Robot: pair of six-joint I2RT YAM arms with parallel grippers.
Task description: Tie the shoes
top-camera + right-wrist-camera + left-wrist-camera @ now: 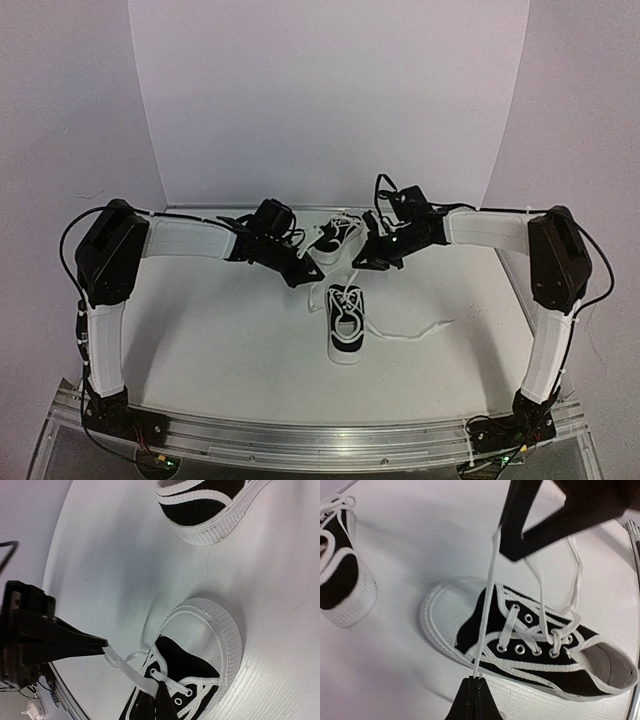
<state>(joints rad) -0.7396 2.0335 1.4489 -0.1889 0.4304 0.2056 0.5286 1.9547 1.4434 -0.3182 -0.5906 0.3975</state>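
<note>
Two small black shoes with white soles lie on the white table. The near shoe (pixel 347 322) (pixel 535 645) (pixel 200 645) sits between my two grippers. The far shoe (pixel 335 238) (pixel 335 575) (pixel 210 505) is behind it. My left gripper (pixel 303 278) (pixel 476 679) is shut on one of the near shoe's white laces (pixel 487 605) (pixel 127 667). That lace runs taut to my right gripper (pixel 362 262) (pixel 161 692), which is also shut on it just above the eyelets. Each wrist view shows the other gripper at the lace's far end.
The near shoe's other lace (pixel 415 333) trails loose across the table to the right. A curved white backdrop (pixel 330 100) closes the far side. A metal rail (pixel 320 435) runs along the near edge, between the arm bases.
</note>
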